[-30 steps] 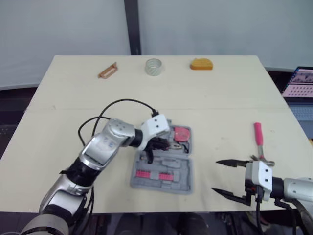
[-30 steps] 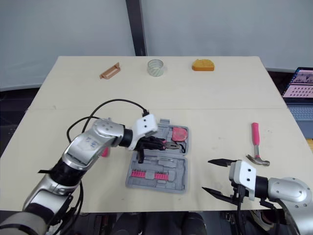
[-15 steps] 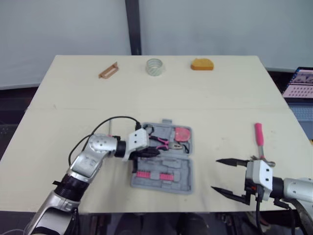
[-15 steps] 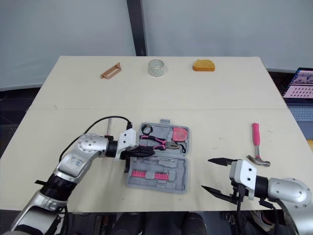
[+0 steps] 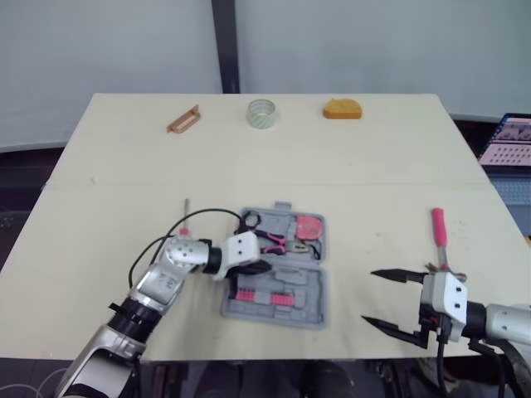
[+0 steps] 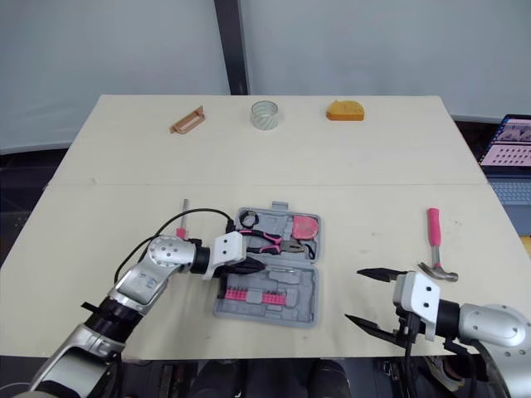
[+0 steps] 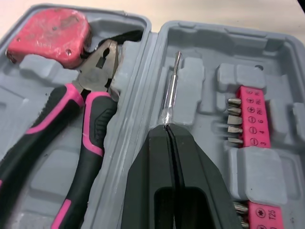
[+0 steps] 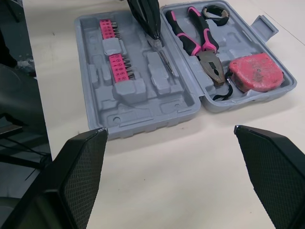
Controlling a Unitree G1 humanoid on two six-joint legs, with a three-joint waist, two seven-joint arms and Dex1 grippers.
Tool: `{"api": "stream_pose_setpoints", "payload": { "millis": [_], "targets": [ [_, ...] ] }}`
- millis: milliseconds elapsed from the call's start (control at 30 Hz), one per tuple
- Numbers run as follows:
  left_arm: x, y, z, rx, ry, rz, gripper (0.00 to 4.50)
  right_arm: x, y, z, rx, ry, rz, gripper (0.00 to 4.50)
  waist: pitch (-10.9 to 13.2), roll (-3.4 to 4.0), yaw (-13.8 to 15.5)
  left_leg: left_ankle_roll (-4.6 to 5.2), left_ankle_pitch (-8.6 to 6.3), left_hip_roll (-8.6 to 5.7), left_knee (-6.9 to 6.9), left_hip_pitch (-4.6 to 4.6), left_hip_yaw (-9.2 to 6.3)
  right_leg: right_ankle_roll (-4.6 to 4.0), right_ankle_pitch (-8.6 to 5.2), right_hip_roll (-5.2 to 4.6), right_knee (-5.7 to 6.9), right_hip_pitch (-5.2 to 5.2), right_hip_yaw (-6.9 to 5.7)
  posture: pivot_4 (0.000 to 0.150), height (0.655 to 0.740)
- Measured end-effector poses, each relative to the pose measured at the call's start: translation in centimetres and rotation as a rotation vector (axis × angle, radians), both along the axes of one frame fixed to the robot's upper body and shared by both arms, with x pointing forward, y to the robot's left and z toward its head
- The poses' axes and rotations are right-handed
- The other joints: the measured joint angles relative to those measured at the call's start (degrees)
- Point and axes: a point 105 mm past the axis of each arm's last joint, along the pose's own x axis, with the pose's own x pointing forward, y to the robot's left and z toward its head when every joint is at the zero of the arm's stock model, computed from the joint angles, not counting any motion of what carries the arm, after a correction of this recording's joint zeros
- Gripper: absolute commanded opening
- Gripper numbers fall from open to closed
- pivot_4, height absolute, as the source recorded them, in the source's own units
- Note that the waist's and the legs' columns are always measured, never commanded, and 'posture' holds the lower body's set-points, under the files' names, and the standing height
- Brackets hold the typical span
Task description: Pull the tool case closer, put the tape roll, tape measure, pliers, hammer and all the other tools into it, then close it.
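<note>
The grey tool case (image 5: 309,303) lies open near the table's front middle. In it are pink-handled pliers (image 7: 86,114), a pink tape measure (image 7: 47,31), a small black ring (image 8: 214,10), pink bit strips (image 8: 116,57) and a thin metal shaft (image 7: 170,90). My left gripper (image 6: 259,267) is shut, low over the case's front half, its tips at the shaft's end. My right gripper (image 5: 367,297) stands open at the front right. Beyond it lies the pink-handled hammer (image 5: 438,236). A clear tape roll (image 5: 260,113) and an orange bread-shaped piece (image 5: 342,109) sit at the far edge.
A small pink-handled screwdriver (image 5: 185,220) lies on the table left of the case. A brown flat tool (image 5: 183,120) rests at the far left edge. A laptop (image 5: 508,139) stands off the table's right side.
My left arm has dropped low and pulled back, uncovering the small screwdriver on the table. Its gripper moved from the pliers to the case's front half. The right arm has barely shifted.
</note>
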Motion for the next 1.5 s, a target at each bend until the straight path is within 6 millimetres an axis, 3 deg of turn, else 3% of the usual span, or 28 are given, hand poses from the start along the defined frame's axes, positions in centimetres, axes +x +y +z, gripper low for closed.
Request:
{"api": "stream_pose_setpoints", "payload": {
  "millis": [767, 1500],
  "targets": [
    [-0.1, -0.1, -0.8, 0.090, -0.029, 0.025, 0.06, -0.1, 0.4, 0.3, 0.000, -0.003, 0.002, 4.50, -0.08, 0.10, 0.12, 0.00, 0.00, 0.00, -0.01, 0.14, 0.00, 0.00, 0.00, 0.00, 0.00, 0.14, 0.00, 0.150, 0.7400],
    [0.1, -1.4, -2.2, 0.106, 0.013, 0.017, 0.06, 0.1, 0.6, 0.7, 0.028, -0.020, -0.011, 4.50, -1.33, 0.62, 1.60, 0.07, -0.04, -0.04, 0.04, 0.24, 0.01, 0.05, 0.03, -0.01, -0.13, 0.34, 0.01, 0.150, 0.7400]
  ]
}}
